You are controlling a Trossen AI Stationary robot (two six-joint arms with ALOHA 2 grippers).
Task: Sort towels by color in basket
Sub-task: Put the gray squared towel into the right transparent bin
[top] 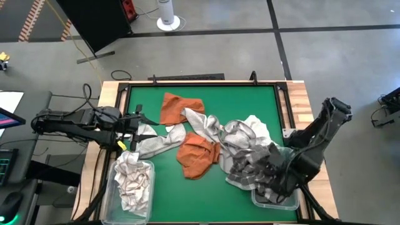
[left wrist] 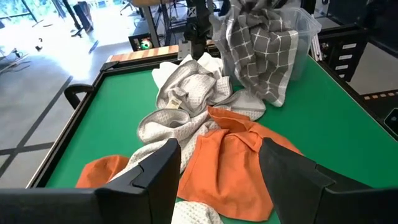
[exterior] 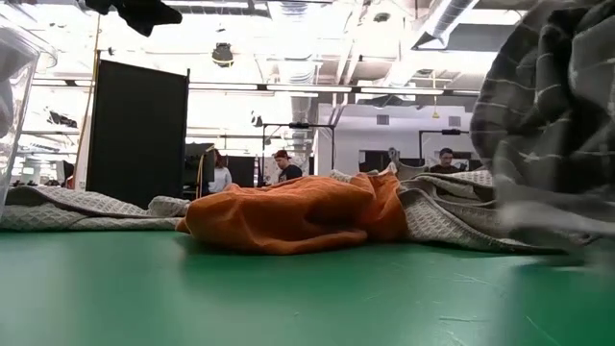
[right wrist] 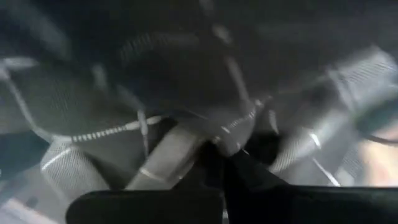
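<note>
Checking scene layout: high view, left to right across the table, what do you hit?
Left claw → left bin of pale towels → orange towel → dark checked towel → right bin, with the right claw over it.

The whole desk (top: 250, 100) is seen straight down from overhead. A level view is taken at desk height toward the room. Both share the orange towel (exterior: 288, 216). The right wrist view is pressed against checked cloth (right wrist: 186, 124).

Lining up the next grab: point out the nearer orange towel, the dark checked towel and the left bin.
orange towel (top: 197, 156), high view, middle of cloth.
dark checked towel (left wrist: 258, 50), left wrist view, hanging front.
left bin (top: 149, 187), high view, right wall.
</note>
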